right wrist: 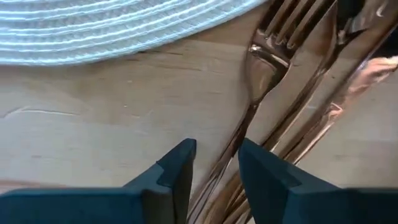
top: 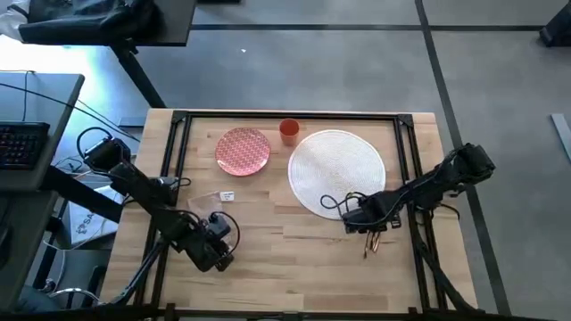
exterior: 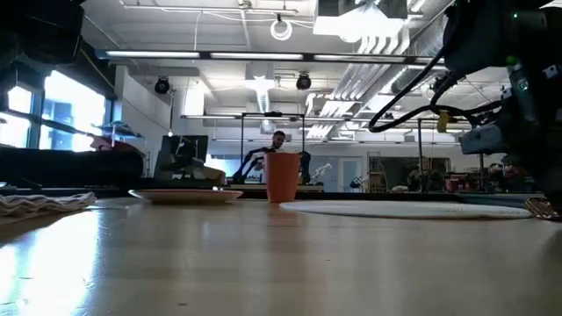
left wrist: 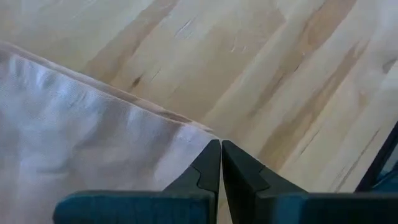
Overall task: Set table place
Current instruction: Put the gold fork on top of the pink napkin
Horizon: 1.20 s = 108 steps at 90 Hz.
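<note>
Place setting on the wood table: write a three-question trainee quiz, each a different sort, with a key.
1. True or false: the small orange cup stands on the round white woven placemat.
2. Which gripper is over the copper-coloured cutlery? A) left gripper B) right gripper
3. Fill in: the left gripper's fingers are shut at the edge of the beige ____.

Key: 1 false, it stands on the light wood table, between the red-patterned round plate and the placemat; 2 B; 3 napkin.

A keyboard (top: 20, 144) lies on a grey side surface (top: 40, 94) well beyond the left pincer (top: 219, 259); a person (exterior: 277, 140) stands in the background.
</note>
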Each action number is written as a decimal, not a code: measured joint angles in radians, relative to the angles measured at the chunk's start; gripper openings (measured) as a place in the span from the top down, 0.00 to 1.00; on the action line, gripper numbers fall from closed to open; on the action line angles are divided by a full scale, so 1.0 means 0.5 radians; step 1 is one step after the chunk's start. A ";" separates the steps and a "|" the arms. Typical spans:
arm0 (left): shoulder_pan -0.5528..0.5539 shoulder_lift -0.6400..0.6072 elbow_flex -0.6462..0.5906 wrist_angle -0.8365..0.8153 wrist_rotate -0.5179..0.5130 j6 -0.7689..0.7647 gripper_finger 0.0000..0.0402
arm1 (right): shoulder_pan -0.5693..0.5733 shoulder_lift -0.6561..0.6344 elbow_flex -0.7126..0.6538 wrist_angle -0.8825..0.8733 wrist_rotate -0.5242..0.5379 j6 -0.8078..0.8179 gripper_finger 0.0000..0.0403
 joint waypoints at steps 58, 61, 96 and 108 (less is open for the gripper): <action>0.000 0.000 0.003 0.089 -0.011 0.000 1.00 | 0.151 -0.067 0.204 -0.074 0.297 -0.006 1.00; 0.001 0.000 0.003 0.106 -0.022 0.000 1.00 | 0.176 -0.066 0.262 -0.111 0.352 0.028 1.00; 0.208 0.000 0.004 0.545 -0.451 0.268 1.00 | 0.203 -0.065 1.045 -0.184 1.554 -0.029 1.00; 0.358 0.000 0.004 0.955 -0.638 0.583 1.00 | 0.120 -0.033 1.281 -0.171 1.809 -0.329 1.00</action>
